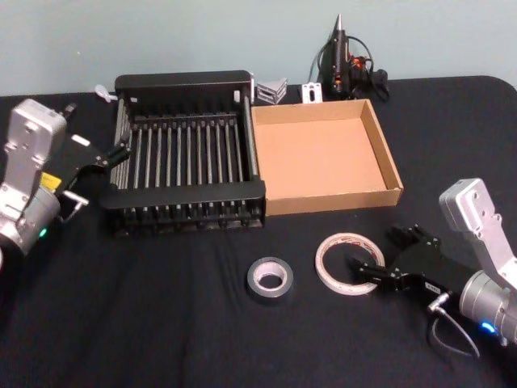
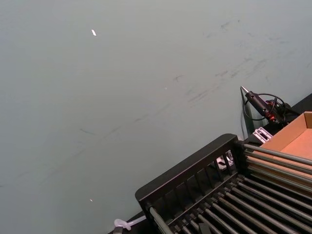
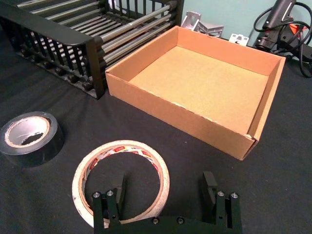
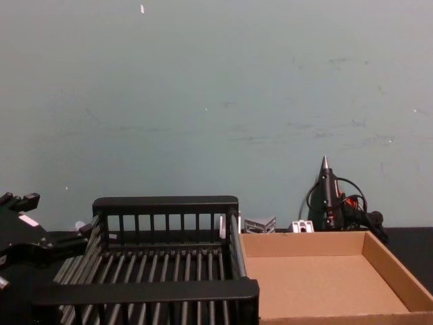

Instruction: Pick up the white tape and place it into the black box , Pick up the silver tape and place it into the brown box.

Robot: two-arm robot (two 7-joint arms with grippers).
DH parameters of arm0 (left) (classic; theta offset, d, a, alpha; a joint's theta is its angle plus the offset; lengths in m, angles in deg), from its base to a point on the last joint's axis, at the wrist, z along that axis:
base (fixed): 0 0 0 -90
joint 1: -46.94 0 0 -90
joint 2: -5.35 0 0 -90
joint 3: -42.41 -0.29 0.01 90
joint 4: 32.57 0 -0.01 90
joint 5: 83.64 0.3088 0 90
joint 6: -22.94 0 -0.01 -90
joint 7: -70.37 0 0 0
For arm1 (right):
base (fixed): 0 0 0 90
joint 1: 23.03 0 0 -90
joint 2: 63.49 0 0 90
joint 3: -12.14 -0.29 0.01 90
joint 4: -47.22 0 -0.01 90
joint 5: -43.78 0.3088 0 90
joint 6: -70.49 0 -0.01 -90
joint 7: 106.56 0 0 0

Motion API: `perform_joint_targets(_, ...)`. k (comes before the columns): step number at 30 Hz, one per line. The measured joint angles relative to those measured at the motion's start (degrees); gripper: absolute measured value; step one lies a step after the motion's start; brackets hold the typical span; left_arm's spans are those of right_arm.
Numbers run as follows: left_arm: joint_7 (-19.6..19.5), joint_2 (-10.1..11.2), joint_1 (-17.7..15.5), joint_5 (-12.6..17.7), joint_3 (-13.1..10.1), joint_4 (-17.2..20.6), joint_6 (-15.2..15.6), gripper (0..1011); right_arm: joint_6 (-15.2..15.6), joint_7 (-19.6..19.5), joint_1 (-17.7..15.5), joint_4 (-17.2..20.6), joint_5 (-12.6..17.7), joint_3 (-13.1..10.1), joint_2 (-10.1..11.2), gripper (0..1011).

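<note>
The white tape (image 1: 349, 263) lies flat on the black cloth in front of the brown box (image 1: 388, 153); its red print (image 3: 127, 147) shows round the face. My right gripper (image 1: 376, 248) is open at the roll's right side. In the right wrist view, one of its fingers (image 3: 118, 189) is over the tape's hole and the other stands outside the ring. The silver tape (image 1: 270, 277) sits just left of the white roll, also seen as a dark roll (image 3: 30, 138). The black box (image 1: 187, 198) stands left of the brown box. My left gripper (image 1: 101, 176) hangs open beside the crate's left wall.
A black glue gun with cables (image 1: 343, 61) and small metal brackets (image 1: 271, 89) lie behind the two boxes at the table's back edge. Both boxes hold nothing. Bare black cloth stretches across the front of the table.
</note>
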Motion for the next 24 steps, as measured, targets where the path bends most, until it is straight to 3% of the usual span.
perform_joint_targets(24, 0.00, 0.00, 0.00, 0.00, 0.00, 0.00, 0.00, 1001, 0.72, 2.12, -0.22, -1.19, -2.30, -1.35, -2.58, 1003)
